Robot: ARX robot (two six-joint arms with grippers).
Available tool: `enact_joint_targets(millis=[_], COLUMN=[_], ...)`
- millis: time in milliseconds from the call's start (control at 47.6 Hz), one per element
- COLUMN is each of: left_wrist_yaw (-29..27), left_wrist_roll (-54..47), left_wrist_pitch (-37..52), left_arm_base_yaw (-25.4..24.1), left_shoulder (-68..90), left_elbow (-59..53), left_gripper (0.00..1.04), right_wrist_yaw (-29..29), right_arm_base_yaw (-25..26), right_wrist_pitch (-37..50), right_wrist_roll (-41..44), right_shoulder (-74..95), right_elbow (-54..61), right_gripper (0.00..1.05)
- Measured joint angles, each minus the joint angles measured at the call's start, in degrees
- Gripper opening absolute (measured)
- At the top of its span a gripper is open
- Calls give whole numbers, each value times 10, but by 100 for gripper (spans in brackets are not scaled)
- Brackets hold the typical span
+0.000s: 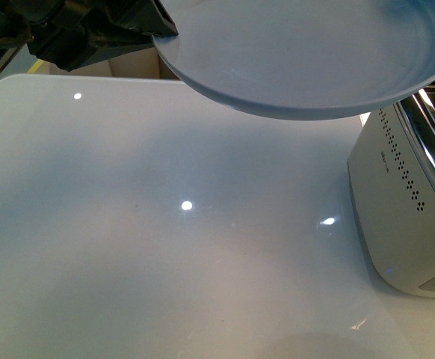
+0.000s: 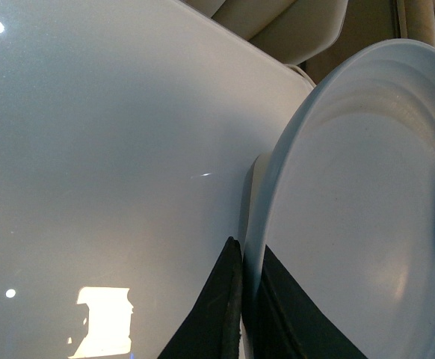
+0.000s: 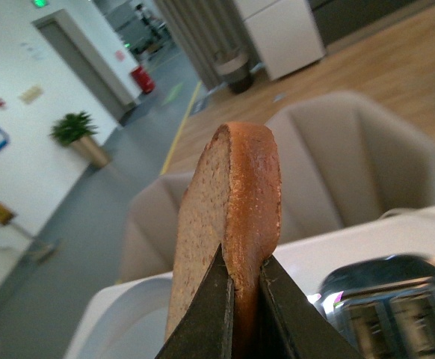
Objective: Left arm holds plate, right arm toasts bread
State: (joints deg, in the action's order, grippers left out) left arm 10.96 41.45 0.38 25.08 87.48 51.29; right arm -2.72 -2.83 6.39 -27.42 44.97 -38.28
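Clearly the round pale blue-grey shallow plate is a bare container: its smooth well and raised rim carry nothing. It hangs in the air above the glossy white tabletop, at the far side of the front view, and its near edge overlaps the top of the white boxy toaster with a chrome top that stands at the right of the tabletop. The black angular left gripper grips the plate at its left rim. In the left wrist view the jaws are pinching that rim, one on each face, and the plate spreads away from them.

The toaster's slots look blurred in the right wrist view, so I cannot tell what is in them.

The slice of light-brown wholemeal bread with a darker brown crust is held up in the air by the right gripper. It stands on edge with its crust towards the wrist camera. Its long axis runs straight out from the jaws, with the rounded top farthest from them. The jaws are pinching its lower end, one against each flat face. The toaster lies below and just beside it.
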Motion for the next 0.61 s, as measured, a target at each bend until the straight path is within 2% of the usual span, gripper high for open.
enact_joint_targets(millis=[63, 126, 231, 315, 441, 610], left_wrist_yaw=[0, 0, 0, 0, 1, 1], left_wrist_roll=[0, 0, 0, 0, 0, 0], left_wrist_pitch=[0, 0, 0, 0, 0, 0], left_arm_base_yaw=[0, 0, 0, 0, 0, 0], left_shoulder=[0, 0, 0, 0, 0, 0], left_elbow=[0, 0, 0, 0, 0, 0], left_gripper=[3, 3, 3, 3, 3, 3], right_wrist_yaw=[16, 37, 55, 63, 81, 97], right_arm_base_yaw=[14, 29, 42, 45, 33, 3], right_wrist_pitch=[-20, -44, -45, -35, -10, 38], right_wrist_roll=[45, 129, 236, 284, 328, 344], right_shoulder=[-9, -11, 11, 43, 104, 186], right_elbow=[-10, -16, -13, -7, 9, 37], right_gripper=[3, 3, 3, 3, 3, 3])
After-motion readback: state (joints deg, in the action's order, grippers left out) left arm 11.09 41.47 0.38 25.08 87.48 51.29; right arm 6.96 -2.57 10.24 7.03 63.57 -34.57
